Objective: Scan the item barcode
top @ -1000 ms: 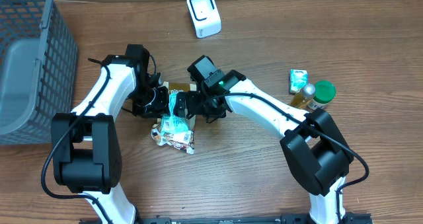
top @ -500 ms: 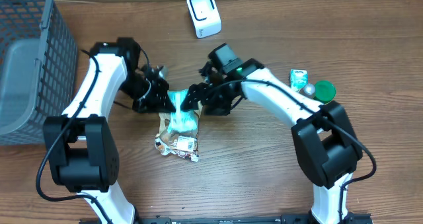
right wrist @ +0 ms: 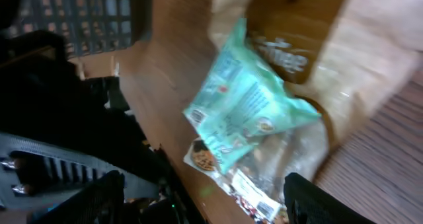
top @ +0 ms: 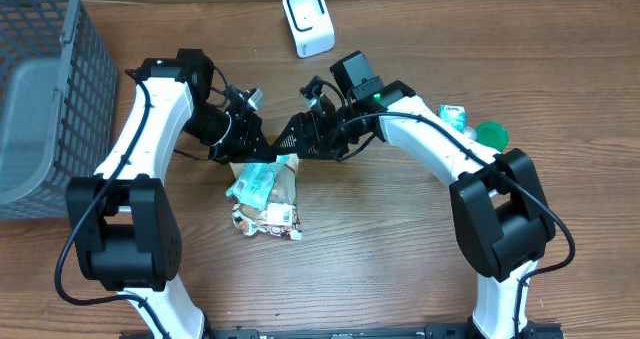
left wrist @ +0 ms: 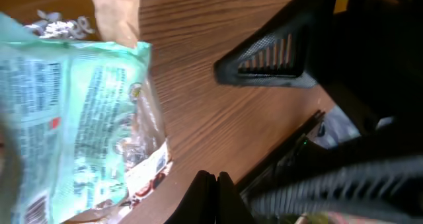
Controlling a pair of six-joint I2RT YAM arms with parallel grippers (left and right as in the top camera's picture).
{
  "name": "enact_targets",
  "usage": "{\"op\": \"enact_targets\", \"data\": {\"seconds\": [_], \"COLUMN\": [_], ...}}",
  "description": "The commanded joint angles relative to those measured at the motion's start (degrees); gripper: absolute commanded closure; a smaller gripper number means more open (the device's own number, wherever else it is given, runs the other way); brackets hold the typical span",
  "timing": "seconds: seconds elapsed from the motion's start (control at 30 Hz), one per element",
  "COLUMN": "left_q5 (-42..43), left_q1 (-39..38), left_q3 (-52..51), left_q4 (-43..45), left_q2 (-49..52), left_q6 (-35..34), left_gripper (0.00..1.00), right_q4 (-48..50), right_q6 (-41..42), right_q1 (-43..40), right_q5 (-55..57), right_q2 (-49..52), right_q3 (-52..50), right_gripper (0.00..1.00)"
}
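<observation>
left gripper [left wrist: 210, 187] jaws pressed together beside mint packet [top: 255, 184] top edge, grip empty. right gripper [top: 300, 139] jaws spread above it. packet tilted on wrapper pile [top: 268, 219]; scanner [top: 308, 21] far edge, basket [top: 90, 69] left, bare table [top: 400, 259] front.

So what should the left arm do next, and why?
Probably open and take hold of the teal packet first: the left gripper looks shut on nothing, the right gripper stands open beside it, and the scanner sits well apart from it.

Wooden table [top: 400, 269], white scanner [top: 308, 21], grey basket [top: 40, 99], snack packets [top: 268, 217]
</observation>
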Motion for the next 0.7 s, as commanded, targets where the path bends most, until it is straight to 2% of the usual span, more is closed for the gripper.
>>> {"op": "enact_targets", "data": {"seconds": [0.0,0.1,0.17,0.37,0.47,0.57,0.67], "left_q5": [-8.31,-18.82,-22.53,-23.32,-23.32,-23.34,-23.69], "left_q1": [-0.48,-0.59,-0.59,-0.76,-0.81,-0.79,-0.79], "left_q3": [1.22,1.03,0.94,0.26,-1.31,-3.69,-6.82], "left_q4": [1.09,2.47,3.04,2.97,3.50,5.66,9.14], "left_q2": [-0.46,-0.44,-0.44,-0.44,-0.44,-0.44,-0.44], "left_q6": [-1.22,-7.72,-10.86,-11.43,-11.41,-11.41,-11.39], "left_gripper": [0.96,0.95,0.89,0.80,0.80,0.78,0.72], "right_q4": [-2.47,-5.01,-4.57,1.84,3.85,4.76,6.84], "right_q6": [-0.07,-0.04,-0.02,2.29,4.00,4.04,3.28], "right_q1": [-0.50,-0.02,0.24,0.31,0.55,1.27,2.58], "right_q5": [6.82,10.86,11.28,11.45,11.41,11.41,11.52], "right_q2": [-1.18,-1.18,-1.16,-0.74,0.50,2.23,2.78], "right_q3": [1.36,1.36,1.33,1.33,1.33,1.29,1.09], "right_gripper": [0.25,0.25,0.25,0.26,0.32,0.32,0.33]}}
